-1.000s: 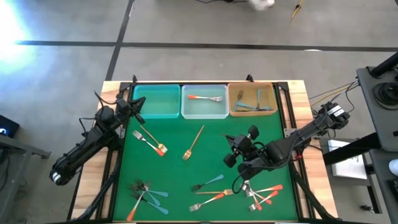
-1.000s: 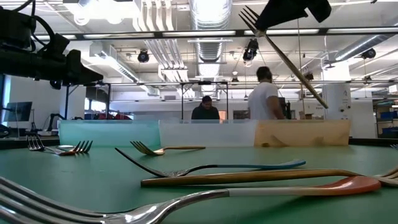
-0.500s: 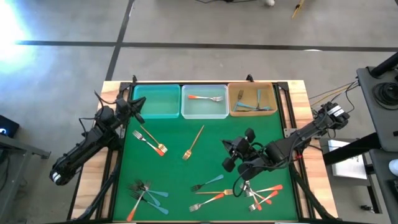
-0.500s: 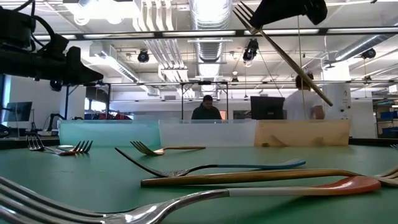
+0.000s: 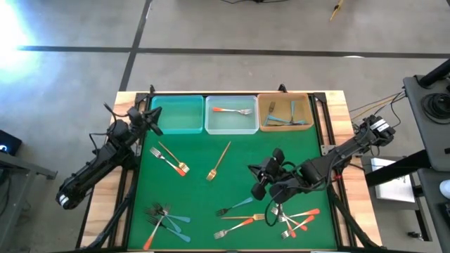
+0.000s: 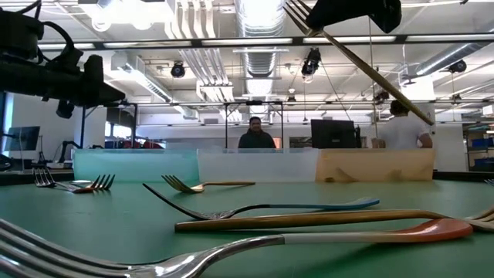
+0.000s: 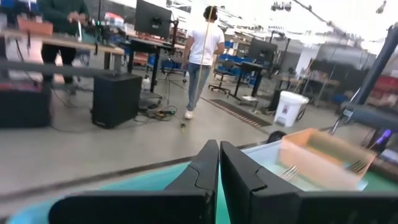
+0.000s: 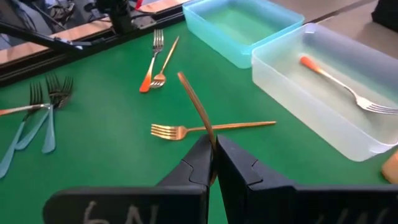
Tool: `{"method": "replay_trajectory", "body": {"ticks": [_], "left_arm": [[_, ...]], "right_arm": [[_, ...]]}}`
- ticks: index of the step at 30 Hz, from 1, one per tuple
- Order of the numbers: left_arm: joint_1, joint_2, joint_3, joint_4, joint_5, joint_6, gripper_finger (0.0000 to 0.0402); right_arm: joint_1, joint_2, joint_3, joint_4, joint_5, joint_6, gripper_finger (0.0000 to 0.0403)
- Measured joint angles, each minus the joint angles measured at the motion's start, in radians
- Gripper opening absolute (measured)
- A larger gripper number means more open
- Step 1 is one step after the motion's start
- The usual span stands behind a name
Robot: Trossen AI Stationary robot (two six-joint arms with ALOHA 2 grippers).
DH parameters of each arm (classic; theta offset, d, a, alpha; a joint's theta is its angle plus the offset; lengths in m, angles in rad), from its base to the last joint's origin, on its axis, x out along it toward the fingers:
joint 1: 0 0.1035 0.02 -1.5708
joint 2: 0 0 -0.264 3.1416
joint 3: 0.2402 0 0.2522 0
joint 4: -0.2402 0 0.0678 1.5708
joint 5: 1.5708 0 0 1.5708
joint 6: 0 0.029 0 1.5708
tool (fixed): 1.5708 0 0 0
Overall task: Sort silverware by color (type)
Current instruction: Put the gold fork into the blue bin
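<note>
My right gripper (image 5: 259, 181) hangs over the green mat's middle, right of centre, shut on an all-gold fork (image 6: 363, 62). The low view shows that fork high up, tines (image 6: 297, 9) at one end and the handle slanting down. Another gold fork (image 5: 219, 161) lies flat on the mat. A gold fork and an orange-handled one (image 5: 169, 160) lie at the left. More silverware lies in piles near left (image 5: 165, 219) and near right (image 5: 295, 219). My left gripper (image 5: 152, 121) waits shut beside the teal bin, touching nothing. My right gripper pinches the gold fork's shaft (image 8: 210, 142) between its two fingers, close to the tine end. The long handle (image 8: 186, 93) sticks out beyond the fingertips. The fingers slant down toward the mat. The fork is lifted clear and tilted, handle end (image 6: 424, 120) lowest.
Three bins stand in a row at the far edge: a teal one (image 5: 176, 114), a clear one (image 5: 230, 123) with an orange-handled fork (image 5: 232, 111), and a tan one (image 5: 285, 105) with blue-handled forks. A blue-handled fork (image 5: 235, 206) lies near the gripper. People stand in the room beyond.
My right gripper has turned at the wrist while moving a little toward the near left. The gold fork in it now slants less steeply, its handle end swung outward and up. A person beyond the table has walked to the right.
</note>
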Motion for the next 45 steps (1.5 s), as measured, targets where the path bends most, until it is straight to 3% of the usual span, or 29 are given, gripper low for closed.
{"method": "replay_trajectory", "body": {"ticks": [5,8,12,19,23,27,34,37,40,45], "left_arm": [[0.000,0.000,0.000,-0.001,0.002,-0.107,0.0000],[0.000,0.000,0.000,0.001,0.054,-0.114,0.0000],[0.000,0.000,0.000,0.016,0.205,-0.171,0.0000],[-0.034,0.000,0.000,0.262,0.631,-0.354,0.0000],[-0.137,0.000,0.000,0.405,0.679,-0.415,0.0000],[-0.293,0.002,-0.006,0.400,0.582,-0.359,0.0000],[-0.683,0.120,-0.007,0.253,0.179,-0.207,0.0000],[-0.864,0.229,-0.007,0.366,-0.020,-0.126,0.0000],[-0.999,0.347,-0.007,0.531,-0.150,-0.011,0.0000],[-1.091,0.531,0.027,0.686,-0.281,0.090,0.0020]], "right_arm": [[0.000,0.000,0.000,0.002,-0.003,0.016,0.0009],[0.000,0.000,0.000,0.002,-0.004,0.013,0.0009],[0.000,0.000,0.000,0.002,-0.005,0.013,0.0009],[-0.003,0.000,0.000,0.002,-0.029,-0.039,0.0009],[-0.003,0.000,0.000,0.002,-0.028,-0.052,0.0009],[-0.009,0.000,0.000,0.009,-0.026,-0.052,0.0009],[-0.049,-0.005,0.000,0.059,-0.020,-0.109,0.0009],[-0.084,-0.010,0.000,0.108,-0.020,-0.160,0.0009],[-0.121,-0.013,0.000,0.175,-0.027,-0.226,0.0009],[-0.177,-0.014,0.000,0.273,-0.107,-0.326,0.0009]]}}
